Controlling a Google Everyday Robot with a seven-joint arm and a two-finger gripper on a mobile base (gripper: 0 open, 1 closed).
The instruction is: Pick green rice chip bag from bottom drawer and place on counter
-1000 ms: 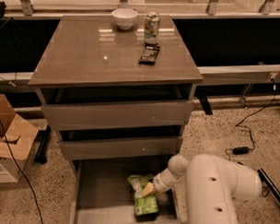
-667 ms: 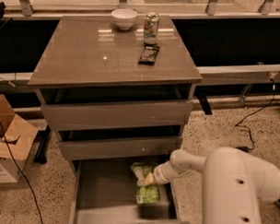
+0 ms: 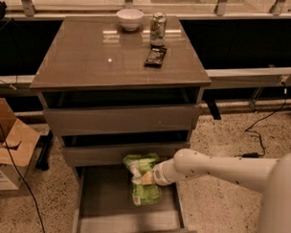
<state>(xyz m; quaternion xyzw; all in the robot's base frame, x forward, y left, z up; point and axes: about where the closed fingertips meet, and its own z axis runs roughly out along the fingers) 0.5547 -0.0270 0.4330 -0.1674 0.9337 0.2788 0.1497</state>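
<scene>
The green rice chip bag (image 3: 142, 180) is lime green with white patches and hangs above the open bottom drawer (image 3: 104, 203), its top near the middle drawer's front. My gripper (image 3: 147, 177) reaches in from the right on a white arm and is shut on the bag's middle. The bag is lifted clear of the drawer's grey floor. The counter (image 3: 90, 59) is the glossy grey-brown top of the cabinet, above.
On the counter stand a white bowl (image 3: 129, 18), a green-and-white drink can (image 3: 158, 28) and a small dark wrapper bar (image 3: 155, 56). A cardboard box (image 3: 8, 147) sits on the floor at left. Cables (image 3: 259, 137) lie on the floor at right.
The gripper has risen and moved left with the bag, lifting it from the drawer floor up to the level of the middle drawer's front.
</scene>
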